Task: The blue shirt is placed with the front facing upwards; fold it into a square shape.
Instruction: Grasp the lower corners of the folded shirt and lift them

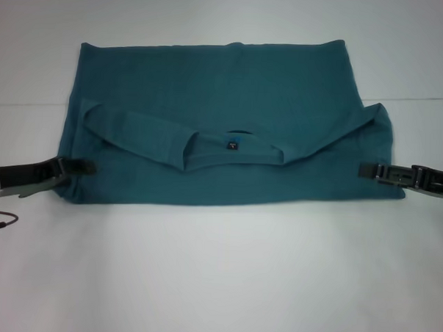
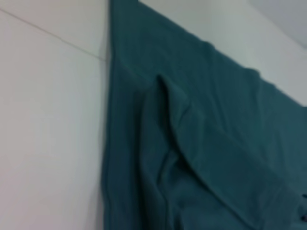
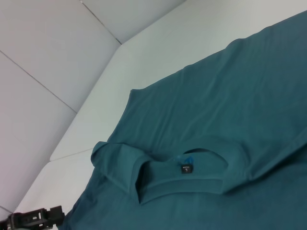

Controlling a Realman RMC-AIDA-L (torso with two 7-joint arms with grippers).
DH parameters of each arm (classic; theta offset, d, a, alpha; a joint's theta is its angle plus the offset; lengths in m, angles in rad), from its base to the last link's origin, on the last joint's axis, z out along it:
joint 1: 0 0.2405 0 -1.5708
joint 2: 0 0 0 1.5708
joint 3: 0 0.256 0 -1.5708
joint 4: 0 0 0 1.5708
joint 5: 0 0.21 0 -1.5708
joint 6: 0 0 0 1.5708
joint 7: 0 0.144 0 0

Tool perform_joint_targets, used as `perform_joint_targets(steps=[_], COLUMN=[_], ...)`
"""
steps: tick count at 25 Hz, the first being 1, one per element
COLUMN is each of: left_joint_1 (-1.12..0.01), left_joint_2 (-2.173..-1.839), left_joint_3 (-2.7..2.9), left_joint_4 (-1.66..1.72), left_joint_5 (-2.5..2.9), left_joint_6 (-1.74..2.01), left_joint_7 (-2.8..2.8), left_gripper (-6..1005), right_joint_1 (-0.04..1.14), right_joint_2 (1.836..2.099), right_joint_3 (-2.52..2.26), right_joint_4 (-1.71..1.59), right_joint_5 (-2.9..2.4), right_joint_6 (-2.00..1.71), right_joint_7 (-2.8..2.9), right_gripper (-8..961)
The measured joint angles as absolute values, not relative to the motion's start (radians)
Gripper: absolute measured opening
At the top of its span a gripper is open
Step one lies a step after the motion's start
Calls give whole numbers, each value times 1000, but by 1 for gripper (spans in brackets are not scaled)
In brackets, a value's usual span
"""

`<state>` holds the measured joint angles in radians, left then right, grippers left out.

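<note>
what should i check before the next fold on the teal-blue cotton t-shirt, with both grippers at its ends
1. Teal-blue cotton T-shirt already folded once, collar with its small dark label on top: ok.
2. Left gripper at the shirt's left end, low on the white table: ok.
3. Right gripper at the shirt's right end: ok.
4. Either gripper actually pinching cloth: cannot tell.
5. Near edge straight and flat: ok.
6. Outline square: not ok; it is a wide band, and the right end bulges out past the far layer.
7. Folded sleeve and collar layer smooth: not ok; it lies ridged across the middle.
</note>
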<state>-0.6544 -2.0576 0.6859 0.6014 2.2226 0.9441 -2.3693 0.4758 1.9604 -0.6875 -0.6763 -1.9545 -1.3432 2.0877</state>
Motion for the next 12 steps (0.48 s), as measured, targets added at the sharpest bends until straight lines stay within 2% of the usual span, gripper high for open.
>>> perform_joint_targets(steps=[12], left_joint_1=[-636], left_joint_2=[-2054], left_joint_3=[682], left_joint_4=[616], left_joint_5=[2257], left_joint_6=[911], left_joint_7=[-2393], left_gripper=[536], right_joint_1=[475], right_joint_2=[1960], right_joint_3=[-687], right_joint_4=[-675], right_joint_5=[-1955], right_joint_6=[-1341], right_joint_7=[2088], right_gripper=[796])
